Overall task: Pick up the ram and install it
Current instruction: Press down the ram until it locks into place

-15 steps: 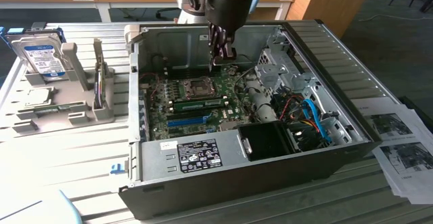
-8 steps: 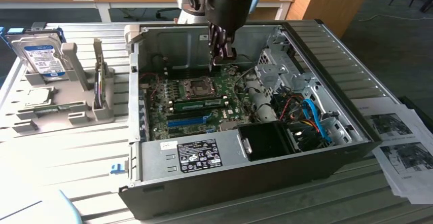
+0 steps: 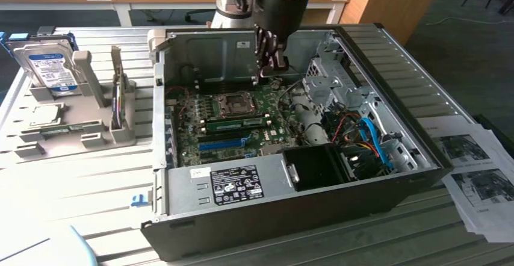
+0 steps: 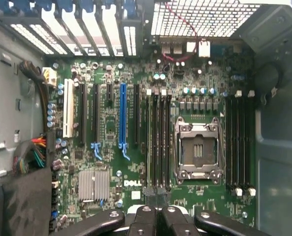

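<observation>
**Q:** Where is the ram (image 3: 237,122) located?

**A:** It is seated upright in a slot on the motherboard (image 3: 191,114), just beside the processor socket (image 3: 238,102). The board is mounted inside the open computer case (image 3: 241,218), which is laid on the worktop (image 3: 80,182).

**Q:** How is the gripper (image 3: 272,67) positioned relative to the ram?

**A:** The gripper is suspended above the board. It is set nearer the case's far wall and toward the exterior view's right of the ram. The two are seen apart, with no contact between them.

**Q:** What is the condition of the gripper?

**A:** The fingers (image 4: 143,219) are pressed together and empty. In the wrist view they are seen over one end of the memory slots (image 4: 159,142) beside the socket.
</observation>
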Action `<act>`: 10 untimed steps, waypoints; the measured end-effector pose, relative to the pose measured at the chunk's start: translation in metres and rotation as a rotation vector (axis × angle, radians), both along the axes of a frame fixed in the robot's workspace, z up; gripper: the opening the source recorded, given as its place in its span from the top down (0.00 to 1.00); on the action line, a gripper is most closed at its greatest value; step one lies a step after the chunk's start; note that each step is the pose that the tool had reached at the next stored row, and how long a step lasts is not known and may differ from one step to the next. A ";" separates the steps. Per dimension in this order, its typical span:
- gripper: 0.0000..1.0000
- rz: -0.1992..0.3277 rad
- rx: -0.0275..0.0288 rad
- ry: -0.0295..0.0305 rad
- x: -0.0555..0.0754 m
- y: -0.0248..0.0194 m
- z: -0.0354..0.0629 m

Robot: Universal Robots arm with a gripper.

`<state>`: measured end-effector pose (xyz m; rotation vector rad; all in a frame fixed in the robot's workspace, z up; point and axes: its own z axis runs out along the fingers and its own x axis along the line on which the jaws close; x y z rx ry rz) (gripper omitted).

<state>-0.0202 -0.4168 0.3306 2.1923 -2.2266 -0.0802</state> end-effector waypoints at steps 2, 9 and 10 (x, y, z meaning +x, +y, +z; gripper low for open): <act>0.91 0.000 0.0000 0.0000 0.004 0.0000 0.0000; 0.91 0.000 0.0001 -0.0001 0.016 0.0000 -0.0001; 0.91 0.000 0.0001 -0.0001 0.018 0.0000 -0.0001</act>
